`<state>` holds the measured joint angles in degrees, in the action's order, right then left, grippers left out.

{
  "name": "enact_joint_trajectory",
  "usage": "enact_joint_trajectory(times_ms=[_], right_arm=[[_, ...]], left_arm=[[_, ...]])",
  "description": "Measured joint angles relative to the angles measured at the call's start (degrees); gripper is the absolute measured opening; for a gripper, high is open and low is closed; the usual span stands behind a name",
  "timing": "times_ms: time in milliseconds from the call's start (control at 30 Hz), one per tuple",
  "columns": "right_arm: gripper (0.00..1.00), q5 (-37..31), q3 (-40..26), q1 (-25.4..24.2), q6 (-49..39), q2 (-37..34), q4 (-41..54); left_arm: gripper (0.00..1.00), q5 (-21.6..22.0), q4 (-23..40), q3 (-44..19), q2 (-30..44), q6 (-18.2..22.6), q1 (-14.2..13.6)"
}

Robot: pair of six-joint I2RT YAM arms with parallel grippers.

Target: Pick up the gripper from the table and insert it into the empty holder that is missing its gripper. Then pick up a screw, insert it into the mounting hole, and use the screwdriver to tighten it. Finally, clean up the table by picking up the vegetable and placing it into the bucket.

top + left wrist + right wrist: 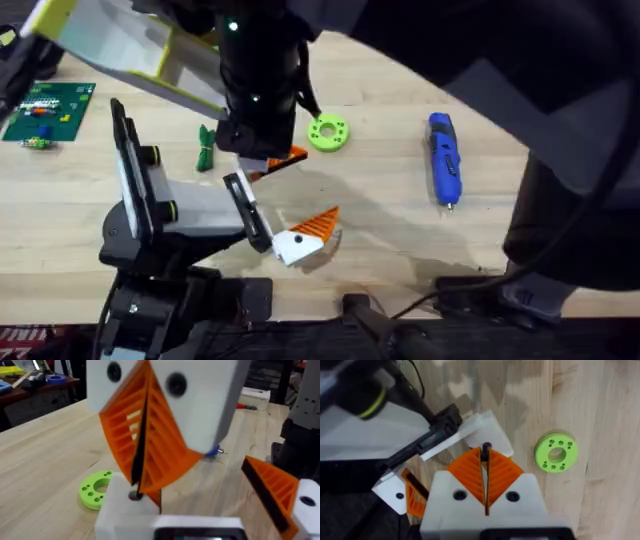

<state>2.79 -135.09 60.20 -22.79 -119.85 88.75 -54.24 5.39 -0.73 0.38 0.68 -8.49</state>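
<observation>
The step in hand looks like the second one, fixing the gripper (492, 427) in the holder (439, 431) with the screw. In the right wrist view its white base lies right against the free end of that black bar. The bar's other end carries the alike fingertip (305, 238), the one with the black dot. The right gripper (486, 457) points straight down over the white base, its orange pads (165, 445) pressed flat together. A small dark thing shows at their tips, and I take it for the screw. The left gripper (160, 522) sits low and close beside the same spot; whether it is spread or pinching cannot be told. From the right gripper, the green ring (328, 132) lies at about 2 o'clock, the screwdriver (444, 160) well apart at 3 o'clock, and the vegetable (205, 147) near at 9 o'clock, all on the table (380, 230). By my judgement, the next move calls for setting the screw into the mounting hole, as the base is already on the bar. Only then does the screwdriver come in, and the vegetable waits until last.
</observation>
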Motion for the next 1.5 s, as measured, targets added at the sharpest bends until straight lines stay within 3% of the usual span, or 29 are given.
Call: enact_joint_trajectory(times_ms=[1500], right_arm=[[0.003, -0.1, -0.2, 0.0, -0.9, -1.8, -0.2]], left_arm=[[0.99, 0.0, 0.0, 0.0, 0.0, -1.0, 0.0]])
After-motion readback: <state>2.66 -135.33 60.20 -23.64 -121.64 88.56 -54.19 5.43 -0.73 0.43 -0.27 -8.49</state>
